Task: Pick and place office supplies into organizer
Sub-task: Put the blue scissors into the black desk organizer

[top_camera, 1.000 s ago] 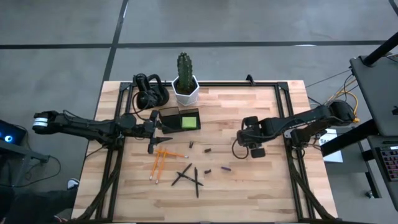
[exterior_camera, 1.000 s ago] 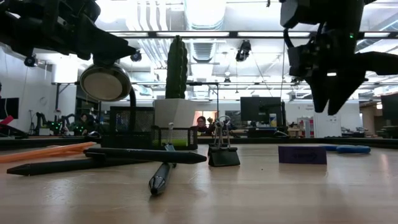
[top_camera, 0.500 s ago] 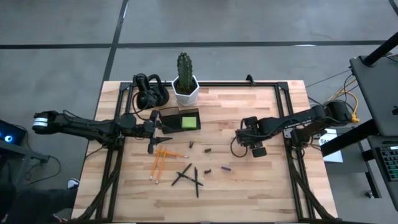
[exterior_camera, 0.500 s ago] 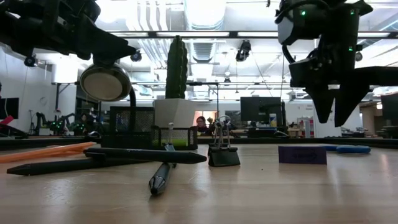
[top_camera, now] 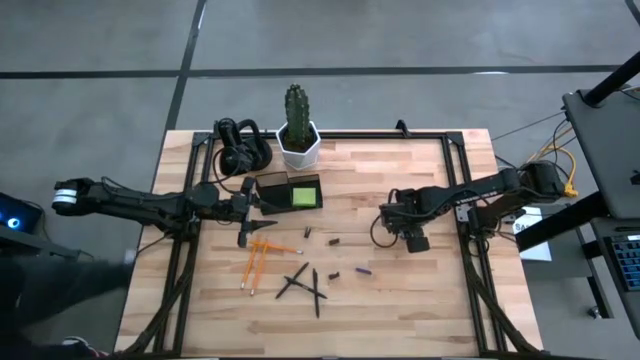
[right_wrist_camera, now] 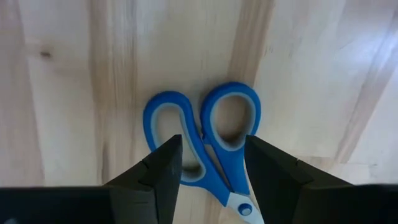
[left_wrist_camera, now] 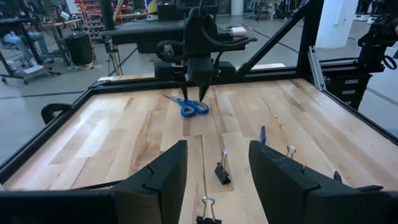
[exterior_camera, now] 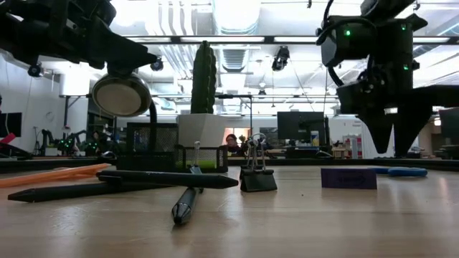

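We see our right gripper point(right_wrist_camera: 207, 171) hanging over the scissors point(right_wrist_camera: 205, 146) on the table's point(top_camera: 420, 300) right, fingers apart; left gripper point(left_wrist_camera: 217, 171) open near the organizer point(top_camera: 288, 191). Clips point(left_wrist_camera: 222, 172), pens point(top_camera: 303, 284) and pencils point(top_camera: 255, 262) lie between.

Blue-handled scissors point(right_wrist_camera: 208, 146) lay on pale striped wood point(right_wrist_camera: 62, 93) beneath the right claw's black fingers point(right_wrist_camera: 158, 168).
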Available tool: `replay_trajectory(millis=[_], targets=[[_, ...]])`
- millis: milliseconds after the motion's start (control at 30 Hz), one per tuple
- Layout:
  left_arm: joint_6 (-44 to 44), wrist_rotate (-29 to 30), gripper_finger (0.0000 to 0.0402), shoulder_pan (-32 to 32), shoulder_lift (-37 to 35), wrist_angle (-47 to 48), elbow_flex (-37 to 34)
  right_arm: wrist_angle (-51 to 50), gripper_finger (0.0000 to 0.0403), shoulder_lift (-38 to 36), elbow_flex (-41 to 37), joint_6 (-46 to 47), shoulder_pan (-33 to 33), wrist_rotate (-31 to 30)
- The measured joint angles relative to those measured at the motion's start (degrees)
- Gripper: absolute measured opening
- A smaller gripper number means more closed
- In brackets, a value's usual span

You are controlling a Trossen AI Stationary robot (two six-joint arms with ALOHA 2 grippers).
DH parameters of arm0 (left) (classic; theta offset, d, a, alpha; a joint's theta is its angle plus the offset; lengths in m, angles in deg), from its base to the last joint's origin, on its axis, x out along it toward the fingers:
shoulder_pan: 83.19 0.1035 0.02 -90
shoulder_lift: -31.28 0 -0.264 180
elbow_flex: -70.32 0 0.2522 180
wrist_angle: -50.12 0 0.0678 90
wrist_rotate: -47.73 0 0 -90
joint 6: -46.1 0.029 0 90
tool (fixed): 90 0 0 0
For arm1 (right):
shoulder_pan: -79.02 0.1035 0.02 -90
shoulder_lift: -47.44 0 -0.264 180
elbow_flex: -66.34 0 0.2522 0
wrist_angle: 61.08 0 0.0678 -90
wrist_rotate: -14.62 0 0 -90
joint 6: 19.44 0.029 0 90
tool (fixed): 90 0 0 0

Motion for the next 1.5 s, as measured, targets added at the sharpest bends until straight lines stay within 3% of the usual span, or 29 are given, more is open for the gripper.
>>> replay_trajectory(millis=[1000, 1500], targets=[[0.1, 0.0, 0.0157, 0.0, 0.0, 0.0, 0.0, 5.6, 0.0164, 0.1, -2.7, -1.8, 0.0, -0.5], [0.0, 0.0, 0.0157, 0.0, 0.0, 0.1, 0.0, 3.7, 0.0164, 9.8, -0.8, -2.8, 0.0, 1.5]])
